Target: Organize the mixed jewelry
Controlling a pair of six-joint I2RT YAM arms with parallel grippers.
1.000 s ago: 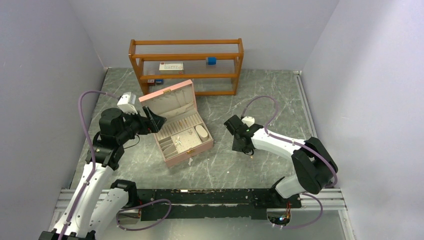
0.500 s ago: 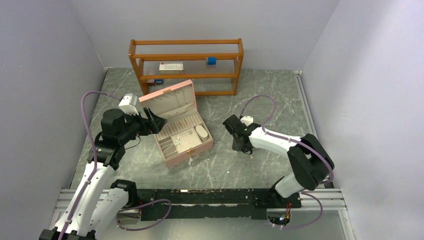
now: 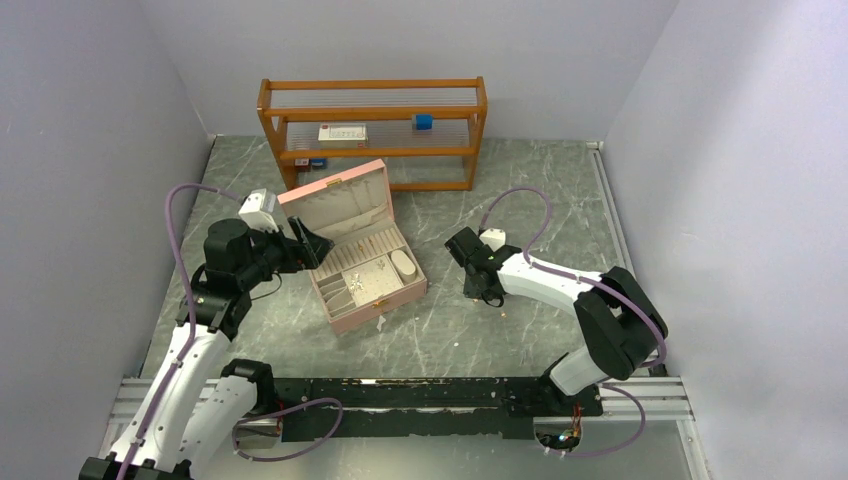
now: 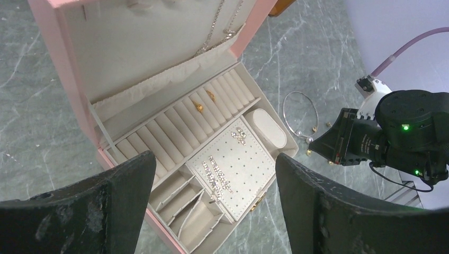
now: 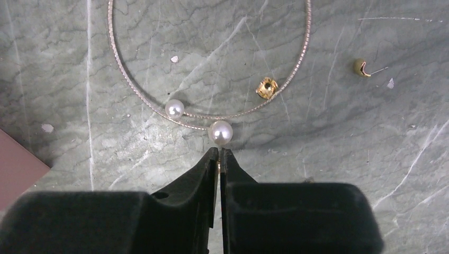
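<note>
Pearls [image 5: 221, 132], two, on one bangle [image 5: 305, 37]

Just ahead of my black right gripper [image 5: 218, 156], a pale-gold wire bangle [image 5: 305, 45] ends in white pearls [image 5: 221, 132] on grey-green veined marble [image 5: 344, 159].

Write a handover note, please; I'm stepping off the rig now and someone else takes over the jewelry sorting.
Left pincer: open, empty, over the open box.
Right pincer: shut, tips down at the table beside the pearl hoop. I cannot tell whether it pinches anything.
Done: two gold rings in the ring rolls, sparkly pieces on the pad, chains in the lid.
Left: the hoop and several gold bits lie on the table, right of the box.
</note>
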